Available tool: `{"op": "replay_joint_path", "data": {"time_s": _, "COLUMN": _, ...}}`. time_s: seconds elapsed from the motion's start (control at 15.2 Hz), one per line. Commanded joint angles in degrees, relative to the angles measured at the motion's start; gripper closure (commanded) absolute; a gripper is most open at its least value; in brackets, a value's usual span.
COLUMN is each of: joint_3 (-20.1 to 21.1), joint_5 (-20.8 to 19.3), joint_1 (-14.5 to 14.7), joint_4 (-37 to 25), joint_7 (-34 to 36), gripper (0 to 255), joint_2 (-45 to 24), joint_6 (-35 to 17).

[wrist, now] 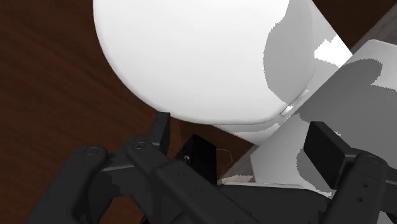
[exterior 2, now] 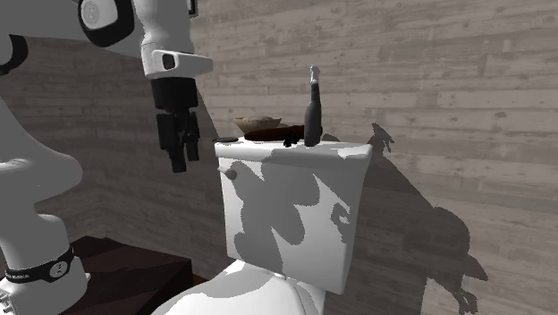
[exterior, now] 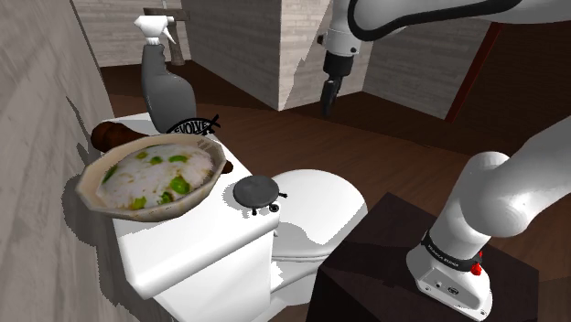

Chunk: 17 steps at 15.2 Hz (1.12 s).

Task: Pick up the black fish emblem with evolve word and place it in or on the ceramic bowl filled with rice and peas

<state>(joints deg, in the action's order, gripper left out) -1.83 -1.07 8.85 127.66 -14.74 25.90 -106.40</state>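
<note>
The black fish emblem [exterior: 197, 126] stands on edge at the back of the white toilet tank lid [exterior: 188, 252], just behind the bowl and beside the spray bottle. The beige bowl [exterior: 151, 180] of white rice and green peas sits tilted on the tank lid; it appears low and flat in the second exterior view [exterior 2: 259, 123]. My gripper [exterior: 328, 99] hangs in the air above the toilet seat, well off to the shoulder view's right of the emblem and bowl. In the wrist view the gripper [wrist: 242, 137] is open with nothing between its fingers, above the white toilet lid [wrist: 203, 57].
A grey spray bottle [exterior: 163, 78] stands at the tank's back [exterior 2: 312, 112]. A brown object [exterior: 114, 135] lies behind the bowl. A dark grey round disc [exterior: 255, 191] sits at the tank's front edge. A wooden wall flanks the tank. The dark stand [exterior: 384, 265] is beside the toilet.
</note>
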Motion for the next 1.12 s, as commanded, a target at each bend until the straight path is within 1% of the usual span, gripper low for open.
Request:
{"op": "replay_joint_path", "data": {"time_s": 0.0, "joint_3": -0.47, "joint_5": 1.52, "joint_1": 1.59, "joint_4": -1.69, "joint_7": -3.86, "gripper": 0, "joint_2": -2.75, "joint_6": -2.26}}
{"op": "replay_joint_path", "data": {"time_s": 0.26, "joint_3": -1.01, "joint_5": 4.95, "joint_1": 4.62, "joint_4": -6.66, "joint_7": -11.33, "gripper": 0, "joint_2": -8.50, "joint_6": -5.04}}
{"op": "replay_joint_path", "data": {"time_s": 0.53, "joint_3": -1.01, "joint_5": 8.76, "joint_1": 7.31, "joint_4": -12.05, "joint_7": -18.85, "gripper": 0, "joint_2": -13.82, "joint_6": -6.66}}
{"op": "replay_joint_path", "data": {"time_s": 1.06, "joint_3": 0.46, "joint_5": 16.41, "joint_1": 11.59, "joint_4": -23.59, "joint_7": -33.24, "gripper": 0, "joint_2": -23.08, "joint_6": -6.89}}
